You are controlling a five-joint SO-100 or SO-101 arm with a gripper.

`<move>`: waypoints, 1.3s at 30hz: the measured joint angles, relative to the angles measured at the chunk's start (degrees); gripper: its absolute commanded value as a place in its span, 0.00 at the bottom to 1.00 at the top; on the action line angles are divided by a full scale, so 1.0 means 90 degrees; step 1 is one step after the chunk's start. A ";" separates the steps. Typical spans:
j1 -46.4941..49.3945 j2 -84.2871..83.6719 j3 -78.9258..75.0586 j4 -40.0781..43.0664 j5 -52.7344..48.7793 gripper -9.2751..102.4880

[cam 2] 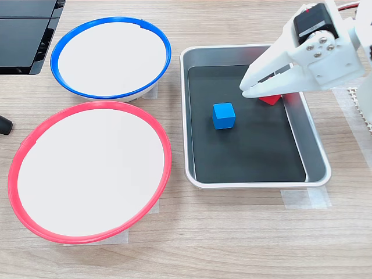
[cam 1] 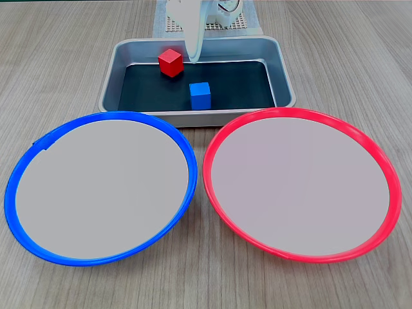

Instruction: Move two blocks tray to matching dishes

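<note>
Fixed views from two sides show the pincer [cam 2: 247, 89] low inside the tray [cam 2: 317, 152], its white fingers drawn to a narrow gap with the tips beside the red block [cam 2: 271, 100]. Whether the tips touch that block cannot be told — the lower finger covers most of it in one fixed view. In the other fixed view, one white finger [cam 1: 193, 38] hangs just right of the red block [cam 1: 170, 62], and nothing is seen gripped.

Step in hand, as judged: approach to the first pick, with the red block as target. Both blocks lie on the tray's dark bottom; both dishes are bare.

The next move calls for spreading the fingers enough to straddle the cube, settling over it, then closing and lifting above the tray wall.

Edges and room:
- The red block sits near the tray's wall on the arm's side — little space for a finger behind it.
- The blue block [cam 2: 224, 115] stands well apart, mid-tray, clear of the approach.
- The red-rimmed dish [cam 2: 165, 152] and blue-rimmed dish [cam 2: 167, 58] lie just beyond the tray on the desk [cam 2: 232, 232], rims nearly touching each other.
</note>
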 measured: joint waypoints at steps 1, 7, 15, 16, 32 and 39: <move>0.0000 0.0000 0.0000 0.0000 0.0000 0.08; 0.0000 0.0000 0.0000 0.0000 0.0000 0.08; 0.0000 0.0000 0.0000 0.0000 0.0000 0.08; 0.0000 0.0000 0.0000 0.0000 0.0000 0.08; 0.0000 0.0000 0.0000 0.0000 0.0000 0.08; 0.0000 -0.0020 0.0000 -0.0088 -0.0020 0.08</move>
